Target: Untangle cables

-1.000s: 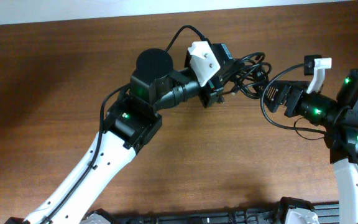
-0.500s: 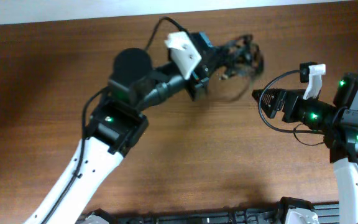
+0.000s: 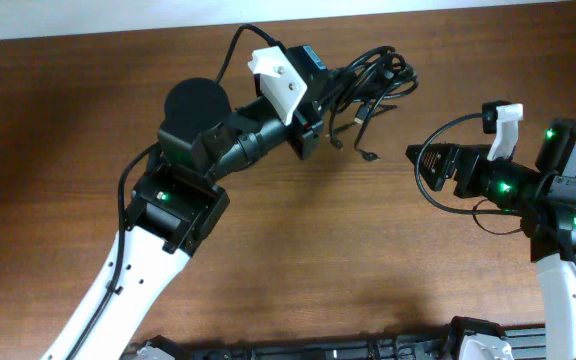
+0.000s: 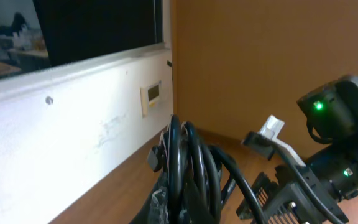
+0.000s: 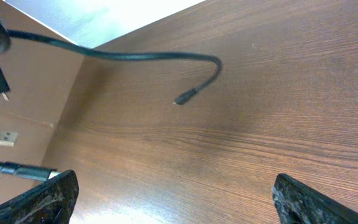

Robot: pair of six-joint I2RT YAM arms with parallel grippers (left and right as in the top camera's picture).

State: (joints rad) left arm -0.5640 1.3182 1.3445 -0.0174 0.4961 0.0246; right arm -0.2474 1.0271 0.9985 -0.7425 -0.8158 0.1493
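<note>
1. The left fingers [image 3: 320, 98] are clamped on the bundled cables [image 3: 373, 72], held above the surface [image 3: 268, 250] near its far edge, plug ends dangling.
2. The right fingers [image 5: 48, 199] are spread wide, empty, near the cables.

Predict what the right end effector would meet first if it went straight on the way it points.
Probably a loose cable end hanging from the bundle; the right end effector may pass under it, height is unclear.

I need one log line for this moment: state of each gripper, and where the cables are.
left gripper: shut on cable bundle | bundle: plug ends hanging loose | right gripper: open, empty, apart from bundle
</note>
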